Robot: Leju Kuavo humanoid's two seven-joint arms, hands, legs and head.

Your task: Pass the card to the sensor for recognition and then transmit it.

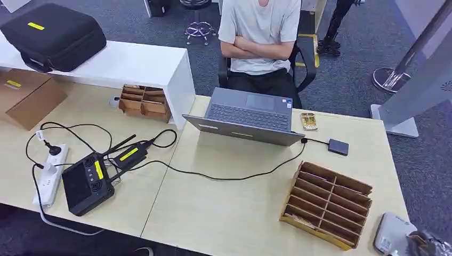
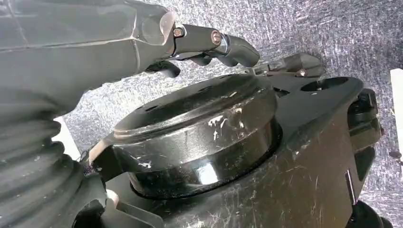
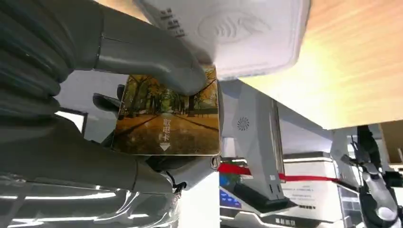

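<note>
Pale wooden desks (image 1: pixel 224 213) are pushed together on grey carpet, and a person (image 1: pixel 261 37) with folded arms is seated in a chair behind an open laptop (image 1: pixel 250 114). A cable (image 1: pixel 224 176) is run from the laptop's side across the desk towards a black controller (image 1: pixel 88 184) and a white power strip (image 1: pixel 50 176). A small black box (image 1: pixel 338 146) is plugged in beside the laptop, and a brown slotted card rack (image 1: pixel 328 202) stands near the front right of the desk. Just beside that rack, at the desk's front right corner, a white sensor (image 1: pixel 392 234) is lying flat.

The card (image 3: pixel 168 118), printed with an autumn tree-lined road, is held in the right hand (image 3: pixel 119 109): the thumb is pressed on its face and darker fingers are closed behind it. In the right wrist view the card's edge is seen right against the sensor's white face (image 3: pixel 237 33), though whether they actually touch cannot be told. In the head view only what seems to be a sliver of that hand (image 1: pixel 426 242) is seen by the sensor.

The left hand (image 2: pixel 199 45) is seen hanging over carpet, its dark fingers curled in with nothing held.
</note>
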